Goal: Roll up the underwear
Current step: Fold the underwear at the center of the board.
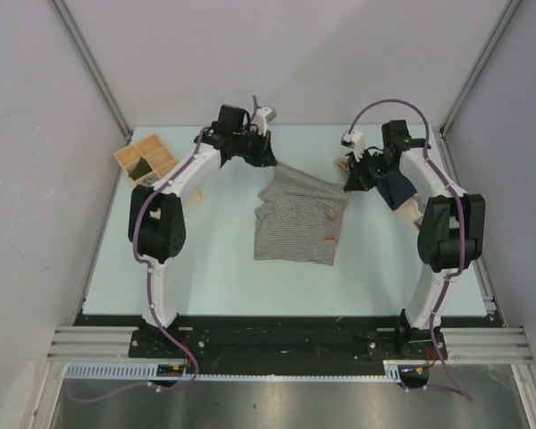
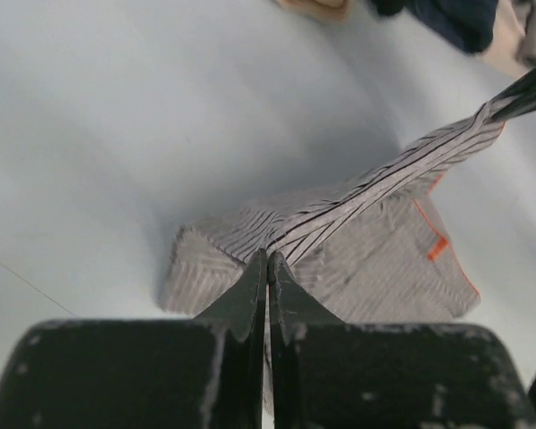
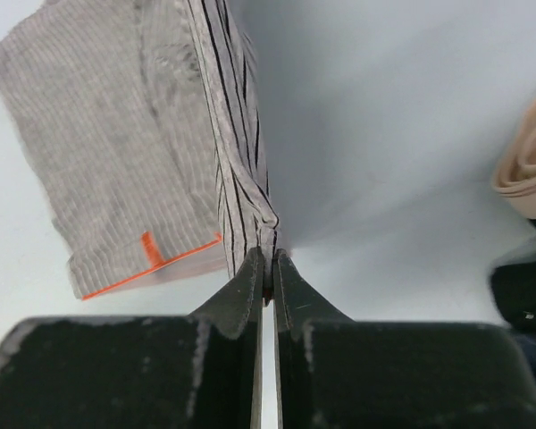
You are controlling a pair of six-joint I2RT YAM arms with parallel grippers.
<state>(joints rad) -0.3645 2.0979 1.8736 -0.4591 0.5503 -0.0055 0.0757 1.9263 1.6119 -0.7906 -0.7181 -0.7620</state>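
A wooden box (image 1: 145, 159) sits at the far left corner of the pale blue table (image 1: 214, 268). The box has small parts inside. One part holds something dark green (image 1: 139, 167). A little wooden piece (image 1: 193, 198) lies on the table near the box. On the right side there is a dark blue cloth (image 1: 397, 189). A beige cloth (image 1: 411, 211) lies right next to it. Grey walls (image 1: 36, 134) stand around the table.

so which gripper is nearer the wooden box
Left. The left gripper pinches the far-left corner of the underwear, just right of the box; the right gripper holds the opposite far corner, farther away.
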